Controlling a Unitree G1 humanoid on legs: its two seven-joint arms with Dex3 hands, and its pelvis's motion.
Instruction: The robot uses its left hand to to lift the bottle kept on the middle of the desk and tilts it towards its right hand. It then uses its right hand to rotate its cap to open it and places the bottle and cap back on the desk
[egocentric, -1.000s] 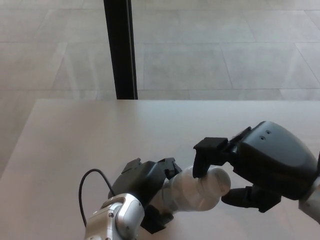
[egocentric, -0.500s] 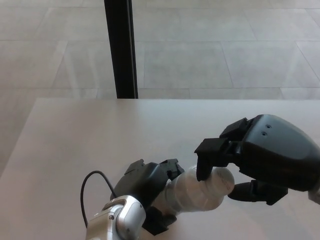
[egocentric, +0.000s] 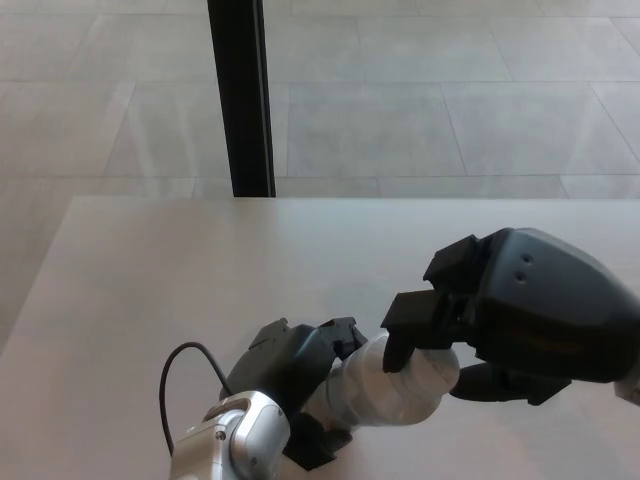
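Nearest the camera, the bottle (egocentric: 385, 388) is held off the desk (egocentric: 160, 290) in the closed fingers of the left hand (egocentric: 295, 375) and is tilted so that its cap (egocentric: 432, 367) is offered to the right. Just beyond, the cap is pinched between the thumb and fingers of the right hand (egocentric: 500, 320), so the unscrewing step is judged to be in hand; a further twist with the bottle kept steady is called for before anything is set down. Farther off, a black post (egocentric: 240, 95) is seen against the tiled floor (egocentric: 420, 110).
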